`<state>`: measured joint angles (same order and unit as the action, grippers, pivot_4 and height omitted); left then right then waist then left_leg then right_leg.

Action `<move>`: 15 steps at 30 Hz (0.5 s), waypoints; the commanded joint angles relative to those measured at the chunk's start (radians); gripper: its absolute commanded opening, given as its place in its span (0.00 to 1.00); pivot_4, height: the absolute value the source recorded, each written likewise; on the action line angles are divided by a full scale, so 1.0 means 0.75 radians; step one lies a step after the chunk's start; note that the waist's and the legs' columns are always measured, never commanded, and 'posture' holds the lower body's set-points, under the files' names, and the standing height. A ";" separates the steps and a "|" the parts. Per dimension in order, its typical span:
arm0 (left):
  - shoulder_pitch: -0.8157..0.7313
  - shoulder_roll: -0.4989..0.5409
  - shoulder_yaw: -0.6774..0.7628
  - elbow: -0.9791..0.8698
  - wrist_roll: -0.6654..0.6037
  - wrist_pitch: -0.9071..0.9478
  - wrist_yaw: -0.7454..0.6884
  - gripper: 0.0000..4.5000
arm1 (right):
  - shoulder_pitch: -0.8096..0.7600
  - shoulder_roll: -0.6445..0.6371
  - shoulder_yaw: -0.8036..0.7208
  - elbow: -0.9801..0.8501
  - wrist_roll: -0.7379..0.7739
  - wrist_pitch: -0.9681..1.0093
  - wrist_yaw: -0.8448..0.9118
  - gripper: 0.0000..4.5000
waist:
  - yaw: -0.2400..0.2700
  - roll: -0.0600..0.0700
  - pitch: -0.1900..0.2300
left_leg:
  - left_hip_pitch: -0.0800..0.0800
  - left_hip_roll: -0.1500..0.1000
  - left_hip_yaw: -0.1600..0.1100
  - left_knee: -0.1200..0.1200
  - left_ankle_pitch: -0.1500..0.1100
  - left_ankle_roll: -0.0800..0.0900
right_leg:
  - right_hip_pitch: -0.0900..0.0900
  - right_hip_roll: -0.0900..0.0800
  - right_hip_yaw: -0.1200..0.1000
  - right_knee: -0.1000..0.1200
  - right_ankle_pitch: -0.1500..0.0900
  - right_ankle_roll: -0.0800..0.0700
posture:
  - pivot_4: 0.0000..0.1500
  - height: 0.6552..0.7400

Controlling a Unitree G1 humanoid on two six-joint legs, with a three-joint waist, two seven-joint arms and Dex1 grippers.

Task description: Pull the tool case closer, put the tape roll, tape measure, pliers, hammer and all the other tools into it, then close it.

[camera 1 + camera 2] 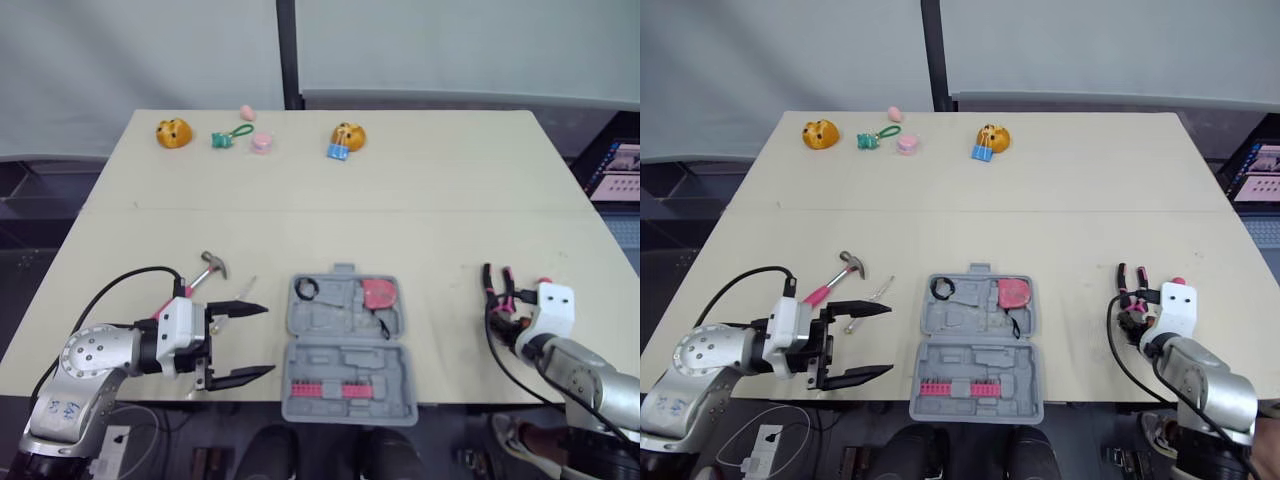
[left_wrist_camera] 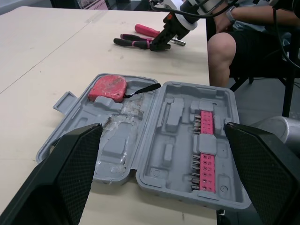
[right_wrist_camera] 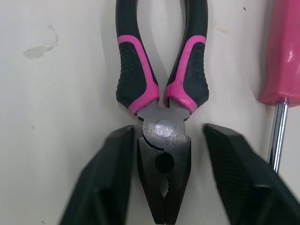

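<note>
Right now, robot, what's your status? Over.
Left tool open, empty, beside open case. Right tool open, straddling pliers. Hammer outside case.

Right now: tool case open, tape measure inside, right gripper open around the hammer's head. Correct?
One thing is off. The right gripper is open around the head of the pliers, not the hammer's; the right wrist view shows it. The hammer lies on the table left of the tool case. The rest holds: case open, tape measure inside.
</note>
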<state>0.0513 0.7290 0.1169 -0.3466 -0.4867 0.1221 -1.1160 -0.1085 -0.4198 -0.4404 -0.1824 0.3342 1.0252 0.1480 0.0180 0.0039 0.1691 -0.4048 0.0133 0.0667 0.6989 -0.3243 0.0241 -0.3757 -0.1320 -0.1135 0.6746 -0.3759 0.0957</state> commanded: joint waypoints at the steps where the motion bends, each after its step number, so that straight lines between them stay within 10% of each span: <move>1: 0.009 0.004 0.007 -0.046 -0.005 -0.016 0.004 1.00 | 0.007 -0.009 -0.010 -0.005 -0.002 0.000 0.001 0.21 | 0.000 0.000 0.000 | 0.000 0.000 0.000 0.000 0.000 0.000 | 0.000 0.000 0.000 0.000 0.000 0.000 | 1.00 0.15; 15: -0.006 0.054 0.184 0.003 -0.159 0.112 -0.005 1.00 | 0.068 -0.554 0.186 -0.488 0.116 0.272 0.332 0.21 | -0.002 0.005 0.003 | -0.001 0.001 0.000 0.000 0.000 0.000 | -0.001 0.000 0.000 -0.005 0.000 -0.001 | 1.00 0.15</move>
<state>0.0485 0.7560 0.2192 -0.3385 -0.5696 0.1982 -1.1106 -0.0480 -0.7919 -0.3024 -0.4515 0.3837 1.2005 0.3352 0.0165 0.0075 0.1713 -0.4053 0.0137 0.0669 0.6984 -0.3244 0.0243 -0.3765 -0.1323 -0.1134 0.6710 -0.3762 0.0953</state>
